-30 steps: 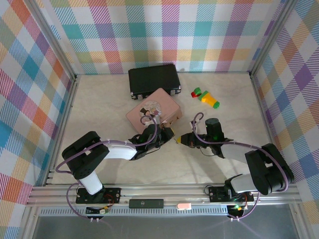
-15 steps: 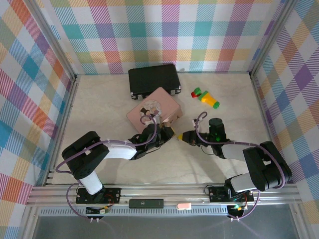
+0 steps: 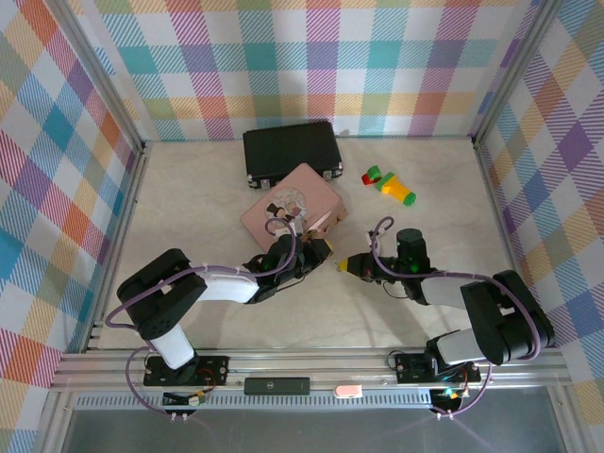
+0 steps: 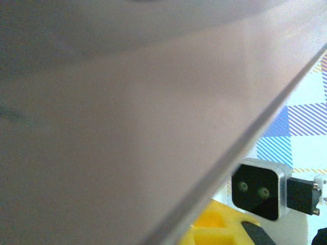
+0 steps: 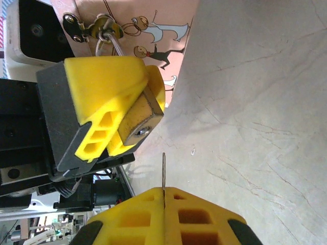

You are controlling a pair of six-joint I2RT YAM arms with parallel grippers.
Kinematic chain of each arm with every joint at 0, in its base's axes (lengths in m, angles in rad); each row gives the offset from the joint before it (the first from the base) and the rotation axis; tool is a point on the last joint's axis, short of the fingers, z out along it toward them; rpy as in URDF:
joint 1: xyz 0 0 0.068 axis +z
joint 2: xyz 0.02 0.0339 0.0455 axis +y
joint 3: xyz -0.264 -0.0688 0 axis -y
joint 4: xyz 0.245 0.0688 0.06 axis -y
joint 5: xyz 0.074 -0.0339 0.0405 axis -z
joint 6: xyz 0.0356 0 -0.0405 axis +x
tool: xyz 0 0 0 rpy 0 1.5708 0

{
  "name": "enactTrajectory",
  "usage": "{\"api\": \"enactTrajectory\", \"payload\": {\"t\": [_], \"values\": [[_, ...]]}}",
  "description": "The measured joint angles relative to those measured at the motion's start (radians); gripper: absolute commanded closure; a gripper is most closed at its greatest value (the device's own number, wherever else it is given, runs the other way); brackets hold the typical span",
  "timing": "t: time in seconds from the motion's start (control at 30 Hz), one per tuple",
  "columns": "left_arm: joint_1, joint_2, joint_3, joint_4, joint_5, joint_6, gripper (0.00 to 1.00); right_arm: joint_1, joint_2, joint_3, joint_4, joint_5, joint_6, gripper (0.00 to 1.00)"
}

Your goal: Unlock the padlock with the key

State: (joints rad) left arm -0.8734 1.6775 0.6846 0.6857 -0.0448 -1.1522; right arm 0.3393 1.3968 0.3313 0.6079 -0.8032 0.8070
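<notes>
In the right wrist view the small brass padlock [image 5: 140, 120] is pinched between the yellow fingers [image 5: 102, 81] of my left gripper [image 3: 321, 253], which is shut on it. Its keyhole end faces the camera. Its silvery shackle runs up to the clasp [image 5: 99, 25] of the pink tin [image 3: 293, 208]. My right gripper [image 5: 164, 193] is shut on the thin grey key [image 5: 163, 168], seen edge-on. The key's tip stands a short gap below and right of the keyhole, not touching. In the top view my right gripper [image 3: 345, 266] sits just right of the left one.
A black case [image 3: 290, 151] lies behind the pink tin. Green, red and yellow toy blocks [image 3: 389, 184] lie at the back right. In the left wrist view the blurred pink tin wall [image 4: 127, 117] is very close, with the right wrist's camera [image 4: 258, 189] beyond it.
My right arm has shifted a little, the key's tip wandering slightly near the padlock. The left arm and padlock have stayed put.
</notes>
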Motion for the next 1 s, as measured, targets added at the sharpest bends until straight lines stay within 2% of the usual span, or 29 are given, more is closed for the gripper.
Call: {"api": "enactTrajectory", "payload": {"t": [0.2,0.7,1.0], "values": [[0.000,0.000,0.000,0.001,0.000,0.000,1.00,0.000,0.001,0.000,0.021,0.000,0.011,1.00],[0.000,0.005,-0.002,0.054,0.003,-0.015,1.00,0.000,0.088,0.000,0.216,-0.036,0.098,1.00],[0.000,0.005,-0.015,0.078,0.002,-0.014,1.00,0.000,0.021,0.000,0.167,-0.039,0.090,1.00]]}}
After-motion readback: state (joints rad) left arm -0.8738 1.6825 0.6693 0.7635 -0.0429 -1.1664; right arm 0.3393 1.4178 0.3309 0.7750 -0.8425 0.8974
